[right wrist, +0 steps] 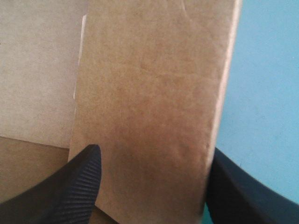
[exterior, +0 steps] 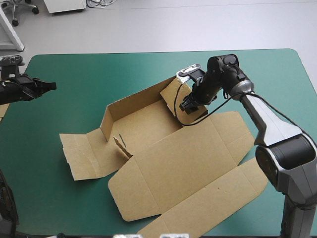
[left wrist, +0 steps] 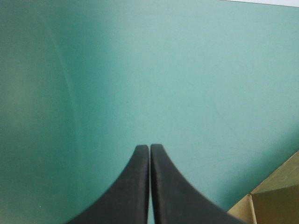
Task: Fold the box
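At mid-bench, on the teal-green cover (exterior: 74, 69), lies the box (exterior: 188, 153), a cut sheet of brown board, partly set up. 2 walls stand raised on its far and left sides. The wide panels toward the near edge and right edge lie flat.

The right claw (exterior: 188, 105) is at the far right corner of the raised part. Its black fingers (right wrist: 70, 186) stand apart, with an upright brown panel (right wrist: 149, 84) between them. I cannot tell whether they touch it.

The left claw (exterior: 49, 86) is near the bench's left edge, clear of the box. Its 2 fingers (left wrist: 135, 186) are pressed together over bare cover, holding nothing. A thin strip of more brown board (exterior: 3, 110) shows at the left edge.
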Available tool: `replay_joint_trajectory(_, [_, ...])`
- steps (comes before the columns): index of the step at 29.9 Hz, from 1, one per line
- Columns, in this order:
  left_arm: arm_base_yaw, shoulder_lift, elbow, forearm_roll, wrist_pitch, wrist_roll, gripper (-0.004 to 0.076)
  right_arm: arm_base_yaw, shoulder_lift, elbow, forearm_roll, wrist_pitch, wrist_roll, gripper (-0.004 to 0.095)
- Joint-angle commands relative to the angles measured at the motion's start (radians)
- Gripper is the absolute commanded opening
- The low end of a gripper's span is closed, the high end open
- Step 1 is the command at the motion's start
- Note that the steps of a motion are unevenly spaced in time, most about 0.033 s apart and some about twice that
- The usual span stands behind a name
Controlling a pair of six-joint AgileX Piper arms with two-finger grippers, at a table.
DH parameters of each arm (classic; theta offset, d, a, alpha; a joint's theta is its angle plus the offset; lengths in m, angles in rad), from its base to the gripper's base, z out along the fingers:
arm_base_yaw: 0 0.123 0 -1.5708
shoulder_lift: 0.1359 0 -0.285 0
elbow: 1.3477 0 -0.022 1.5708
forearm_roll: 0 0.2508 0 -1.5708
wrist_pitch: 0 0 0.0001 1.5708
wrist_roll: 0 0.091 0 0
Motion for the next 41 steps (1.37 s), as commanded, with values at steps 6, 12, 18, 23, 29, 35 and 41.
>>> replay_joint_trajectory(6, [-0.006,-0.036,-0.027,-0.036,-0.025,-0.001,-0.0004,0.005,-0.015,-0.023,-0.009,0.01,-0.006,0.0569])
replay_joint_trajectory(12, [-0.006,-0.036,-0.027,-0.036,-0.021,-0.001,-0.0004,0.005,0.017,-0.023,-0.019,0.01,0.008,0.0567])
replay_joint_trajectory(18, [-0.006,-0.036,-0.027,-0.036,-0.021,-0.001,-0.0004,0.005,0.017,-0.023,-0.037,-0.001,0.013,0.0323])
replay_joint_trajectory(23, [-0.006,-0.036,-0.027,-0.036,-0.019,-0.001,-0.0004,0.005,0.017,-0.023,-0.069,-0.001,0.04,-0.001])
replay_joint_trajectory(29, [-0.006,-0.036,-0.027,-0.036,-0.016,-0.001,-0.0004,0.005,-0.002,-0.071,-0.089,-0.018,0.101,-0.0013])
replay_joint_trajectory(35, [-0.006,-0.038,-0.027,-0.036,-0.014,-0.001,-0.0004,-0.032,-0.06,-0.155,-0.099,-0.097,0.16,-0.0013])
replay_joint_trajectory(41, [-0.006,-0.038,-0.027,-0.038,-0.014,-0.001,-0.0004,-0.15,-0.156,-0.174,-0.05,-0.217,0.223,-0.0013])
